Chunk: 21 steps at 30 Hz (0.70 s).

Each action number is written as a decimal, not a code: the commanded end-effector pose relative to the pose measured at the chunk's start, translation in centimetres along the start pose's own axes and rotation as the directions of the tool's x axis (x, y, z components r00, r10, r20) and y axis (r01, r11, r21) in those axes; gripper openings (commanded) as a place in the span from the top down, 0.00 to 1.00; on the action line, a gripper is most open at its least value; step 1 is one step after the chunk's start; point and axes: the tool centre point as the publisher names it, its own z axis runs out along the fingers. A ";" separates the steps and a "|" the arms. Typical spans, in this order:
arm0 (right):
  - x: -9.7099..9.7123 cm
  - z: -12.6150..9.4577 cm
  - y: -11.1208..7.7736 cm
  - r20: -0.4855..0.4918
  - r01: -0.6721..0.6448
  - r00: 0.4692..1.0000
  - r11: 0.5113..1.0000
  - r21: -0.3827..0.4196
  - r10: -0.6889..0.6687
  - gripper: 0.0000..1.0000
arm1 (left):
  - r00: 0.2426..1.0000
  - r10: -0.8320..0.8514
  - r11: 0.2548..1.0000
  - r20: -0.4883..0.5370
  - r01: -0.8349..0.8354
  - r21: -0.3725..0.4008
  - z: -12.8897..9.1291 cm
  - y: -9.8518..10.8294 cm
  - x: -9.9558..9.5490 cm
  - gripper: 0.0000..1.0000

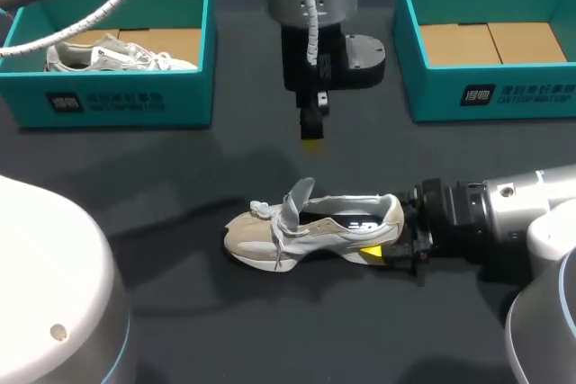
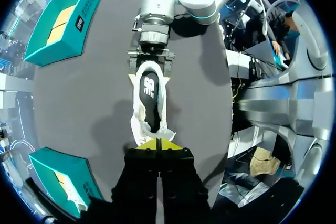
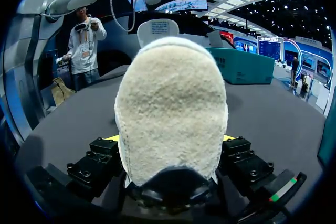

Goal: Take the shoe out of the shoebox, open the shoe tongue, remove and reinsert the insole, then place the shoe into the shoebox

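Observation:
A beige and white shoe (image 1: 310,227) sits upright in the middle of the dark table, tongue raised and black insole showing. My right gripper (image 1: 396,233) comes in from the right and holds the shoe's heel between its fingers. The right wrist view is filled by the fleecy heel (image 3: 170,108), with a finger on each side. My left gripper (image 1: 311,139) hangs shut above the table, behind the shoe, with nothing in it. In the left wrist view its yellow tips (image 2: 157,144) meet over the toe end of the shoe (image 2: 149,103), and the right gripper (image 2: 150,66) clamps the far end.
A teal shoebox (image 1: 108,101) at the back left holds another light shoe (image 1: 117,56). A second teal shoebox (image 1: 490,96) stands at the back right with only cardboard inside. My left arm's white base fills the front left corner.

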 end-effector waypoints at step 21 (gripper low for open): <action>0.1 0.1 0.1 0.001 0.000 1.000 1.000 0.003 0.000 1.00 | 0.996 0.082 0.996 0.036 -0.081 -0.022 5.5 -2.7 -0.6 1.00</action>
